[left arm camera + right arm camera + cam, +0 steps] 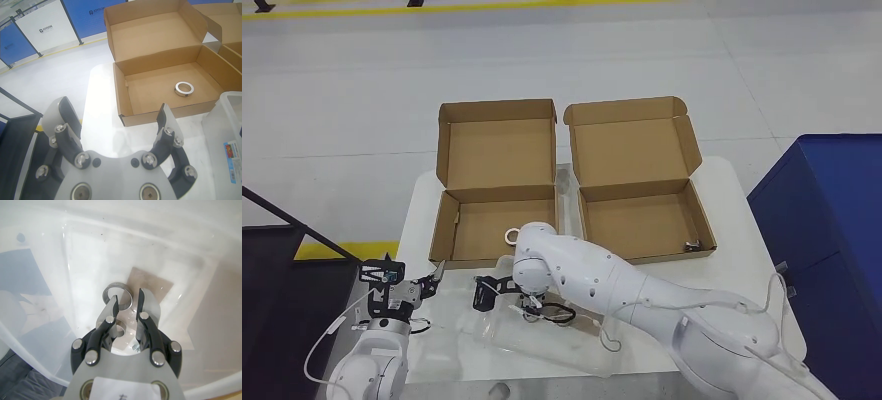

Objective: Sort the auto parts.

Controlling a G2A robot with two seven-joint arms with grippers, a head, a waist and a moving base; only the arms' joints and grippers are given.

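My right gripper [127, 293] is down inside a clear plastic bin [56, 279], open, its fingers astride the wall of a steel ring [117, 286] that rests on the bin floor. A second ring [121, 329] and a small bolt [135, 347] lie just behind the fingers. My left gripper [113, 102] hangs open and empty over the table's left edge [432, 280]. A silver collar ring [183, 88] lies in the left cardboard box [457, 235]. A small dark part [692, 245] sits in the right cardboard box [587, 232].
Both boxes stand open with lids raised at the back of the white table [742, 200]. The plastic bin [542, 345] takes up the front middle. A blue cabinet [832, 230] is at the right, and a black frame [282, 225] at the left.
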